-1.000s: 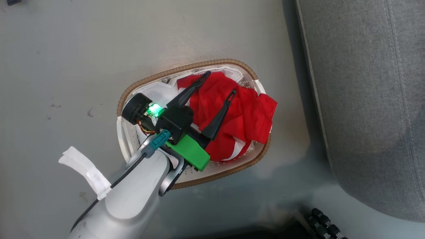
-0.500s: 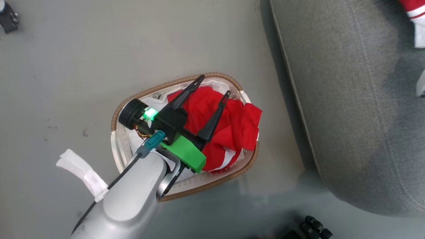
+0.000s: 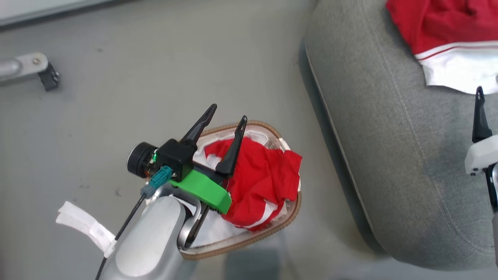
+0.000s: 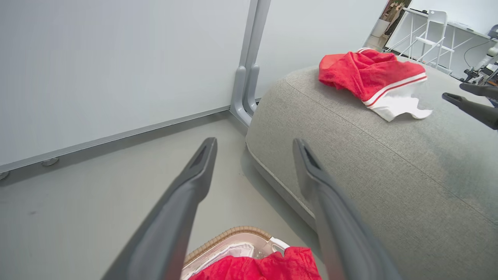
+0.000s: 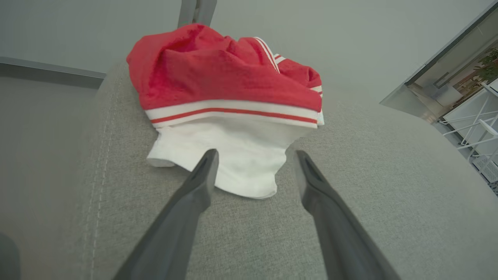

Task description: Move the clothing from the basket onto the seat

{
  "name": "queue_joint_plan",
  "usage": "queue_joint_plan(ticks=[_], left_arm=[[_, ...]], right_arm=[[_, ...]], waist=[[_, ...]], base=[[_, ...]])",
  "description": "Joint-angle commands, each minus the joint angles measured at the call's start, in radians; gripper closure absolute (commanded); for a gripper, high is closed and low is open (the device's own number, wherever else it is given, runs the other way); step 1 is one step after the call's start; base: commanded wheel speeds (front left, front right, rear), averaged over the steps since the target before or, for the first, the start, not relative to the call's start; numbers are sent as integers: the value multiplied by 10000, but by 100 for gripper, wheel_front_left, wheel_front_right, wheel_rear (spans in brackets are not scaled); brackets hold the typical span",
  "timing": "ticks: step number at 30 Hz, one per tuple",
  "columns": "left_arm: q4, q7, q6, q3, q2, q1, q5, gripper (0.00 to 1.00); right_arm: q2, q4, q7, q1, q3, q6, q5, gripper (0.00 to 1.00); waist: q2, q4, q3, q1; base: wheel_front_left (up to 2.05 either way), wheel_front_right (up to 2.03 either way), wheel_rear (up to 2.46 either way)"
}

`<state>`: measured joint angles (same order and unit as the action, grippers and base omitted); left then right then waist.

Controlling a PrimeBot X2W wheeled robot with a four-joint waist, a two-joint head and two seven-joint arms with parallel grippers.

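1. The head camera has swung since half a second ago. More of the seat [image 3: 389,155] is in the picture, and the red garment [image 3: 439,23] with white trim lying on it now shows broadly rather than as a corner.
2. The left gripper [image 3: 229,111] has lifted and tilted back. Its fingers lay low over the cloth in the basket [image 3: 260,124] before; now the tips stand past the far rim, above the floor [image 3: 116,97].
3. Its fingers are spread about as wide as before and have nothing between them.
4. The second red garment [image 3: 260,182] lies crumpled in the basket as it did, with one corner draped over the rim on the seat's side and white liner [image 3: 212,233] under it. It may be the shorts, going by a white stripe, but the folds hide too much to be sure.
5. The right gripper [image 5: 255,153] hovers over the seat with its fingers well apart and empty, the tips just short of the white hem of the garment there.
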<state>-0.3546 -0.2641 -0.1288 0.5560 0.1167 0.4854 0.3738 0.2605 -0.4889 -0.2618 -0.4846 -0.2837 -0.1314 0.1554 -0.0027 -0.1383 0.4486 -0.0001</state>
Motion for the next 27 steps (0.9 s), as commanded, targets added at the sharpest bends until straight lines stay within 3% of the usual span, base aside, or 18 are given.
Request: queue_joint_plan(ticks=[1,11,27], left_arm=[[10,-7,-35,-148,-59,-261,76,0],[114,-5,-35,-1559,-450,-1544,59,0],[456,-5,-31,-3801,-647,-3443,-525,0]], right_arm=[[50,0,-48,195,29,14,-145,0],[-307,511,-48,146,442,14,-581,0],[-1990,2004,-48,1844,1470,14,-1386,0]], waist=[[27,343,-973,1],[27,994,-2616,1],[27,2101,-3753,1]], base=[[0,0,0],[0,0,0],[0,0,0]])
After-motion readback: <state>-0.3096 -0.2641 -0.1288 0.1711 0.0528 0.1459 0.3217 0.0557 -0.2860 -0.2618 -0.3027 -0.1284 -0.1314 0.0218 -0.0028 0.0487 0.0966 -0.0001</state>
